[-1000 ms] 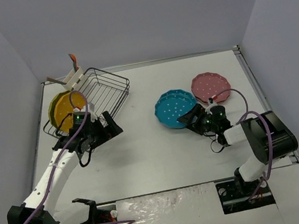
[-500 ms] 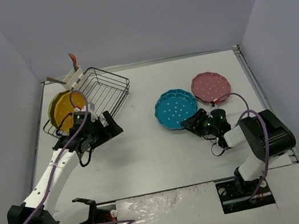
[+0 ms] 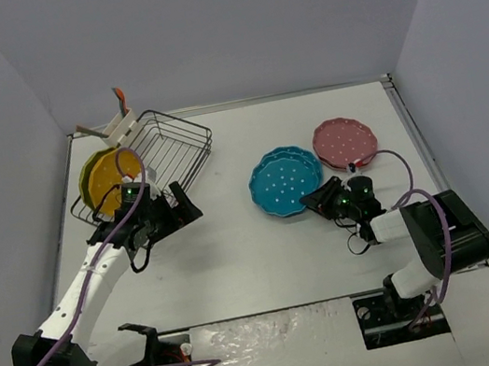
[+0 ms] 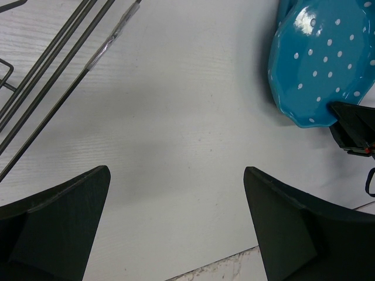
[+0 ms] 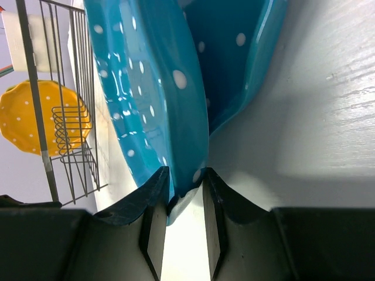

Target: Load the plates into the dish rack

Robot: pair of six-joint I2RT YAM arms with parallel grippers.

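Observation:
The dish rack [image 3: 171, 144] stands at the far left with a yellow plate [image 3: 113, 173] and a green plate [image 3: 89, 180] upright in its left end. Two teal plates [image 3: 287, 180] lie stacked mid-table, and a pink plate [image 3: 344, 142] lies to their right. My right gripper [image 3: 321, 198] is shut on the near rim of the upper teal plate [image 5: 146, 88], which tilts up off the lower teal plate [image 5: 234, 58]. My left gripper [image 3: 178, 206] is open and empty, just in front of the rack. In the left wrist view the teal plate [image 4: 319, 64] is at the upper right.
A white utensil caddy [image 3: 116, 125] sits at the rack's far-left corner. Rack wires [image 4: 53, 70] show at the upper left of the left wrist view. The yellow plate [image 5: 29, 117] and the rack wires [image 5: 73, 134] show in the right wrist view. Purple cables trail from both arms.

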